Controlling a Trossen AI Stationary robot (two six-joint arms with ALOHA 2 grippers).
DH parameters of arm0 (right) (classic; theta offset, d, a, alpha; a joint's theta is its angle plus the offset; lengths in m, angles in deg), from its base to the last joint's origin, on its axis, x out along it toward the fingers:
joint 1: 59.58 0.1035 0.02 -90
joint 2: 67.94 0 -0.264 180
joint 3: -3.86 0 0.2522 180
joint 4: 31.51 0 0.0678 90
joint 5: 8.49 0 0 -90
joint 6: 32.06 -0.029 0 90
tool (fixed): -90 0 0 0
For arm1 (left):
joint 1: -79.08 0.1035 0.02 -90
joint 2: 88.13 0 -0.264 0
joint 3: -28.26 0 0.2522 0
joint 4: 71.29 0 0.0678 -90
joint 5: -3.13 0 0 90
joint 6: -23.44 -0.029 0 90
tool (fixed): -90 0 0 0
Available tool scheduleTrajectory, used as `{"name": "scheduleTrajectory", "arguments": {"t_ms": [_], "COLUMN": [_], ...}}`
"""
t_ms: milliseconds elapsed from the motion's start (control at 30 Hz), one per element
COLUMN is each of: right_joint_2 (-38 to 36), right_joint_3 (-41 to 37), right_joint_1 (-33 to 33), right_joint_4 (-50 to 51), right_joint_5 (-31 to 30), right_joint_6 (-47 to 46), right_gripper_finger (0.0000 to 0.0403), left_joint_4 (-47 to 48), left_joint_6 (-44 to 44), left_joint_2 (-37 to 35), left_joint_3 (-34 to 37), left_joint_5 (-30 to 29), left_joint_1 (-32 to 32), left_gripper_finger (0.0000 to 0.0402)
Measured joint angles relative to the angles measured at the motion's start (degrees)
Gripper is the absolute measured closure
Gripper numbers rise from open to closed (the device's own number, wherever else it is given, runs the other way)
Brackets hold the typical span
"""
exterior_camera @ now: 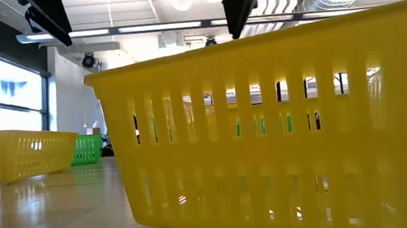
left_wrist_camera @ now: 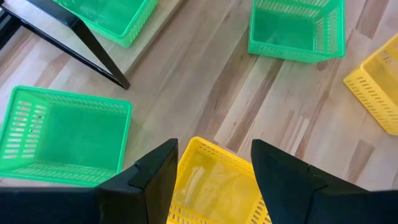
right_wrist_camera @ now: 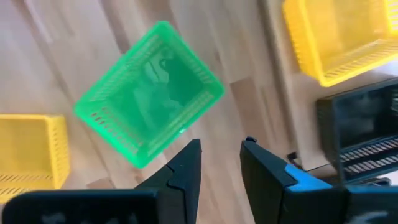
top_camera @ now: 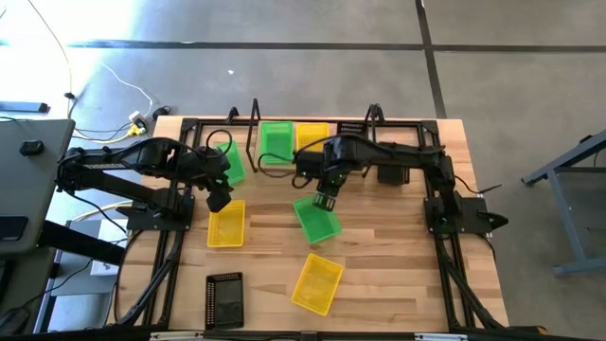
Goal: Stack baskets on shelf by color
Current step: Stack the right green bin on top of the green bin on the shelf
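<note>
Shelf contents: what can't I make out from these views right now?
- Shelf, high view: the right arm covers its right part beyond the yellow basket, so baskets there are hidden.
- Low view: the near yellow basket blocks almost everything behind it.
- Black basket, right wrist view: cut off by the edge.

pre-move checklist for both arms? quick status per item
1. Left gripper open, nothing held: ok.
2. Left gripper lined up over the yellow basket: ok, it shows between the fingers in the left wrist view.
3. Right gripper open, nothing held: ok.
4. Right gripper over the loose green basket: ok, though the basket lies skewed to the fingers.
5. Shelf has matching spots: ok, green and yellow baskets already sit there.
6. Black basket clear of both arms: ok, near the table's front edge.
</note>
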Motion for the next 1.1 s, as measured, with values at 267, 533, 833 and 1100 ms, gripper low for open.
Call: {"name": "scheduleTrajectory", "arguments": {"t_ms": [267, 533, 833, 1100], "right_joint_2": [0.0, 0.0, -0.1, 0.0], "right_joint_3": [0.0, 0.0, -3.7, -8.9], "right_joint_1": [6.1, 11.8, 15.1, 15.6], "right_joint_4": [0.0, 0.0, 0.0, 0.0], "right_joint_5": [-0.7, -2.4, -2.3, 0.4], "right_joint_6": [-2.6, -2.3, 0.7, 7.0], "right_gripper_finger": [0.0304, 0.0304, 0.0304, 0.0304], "left_joint_4": [1.5, 0.6, -2.2, -2.8], "left_joint_6": [3.1, 9.3, 16.9, 20.6], "left_joint_2": [0.0, 0.0, 0.0, 1.1], "left_joint_3": [4.0, 8.2, 11.6, 11.7], "left_joint_5": [2.0, 1.6, 1.7, 1.9], "left_joint_1": [-3.6, -11.9, -18.9, -24.7], "left_gripper_finger": [0.0206, 0.0206, 0.0206, 0.0206]}}
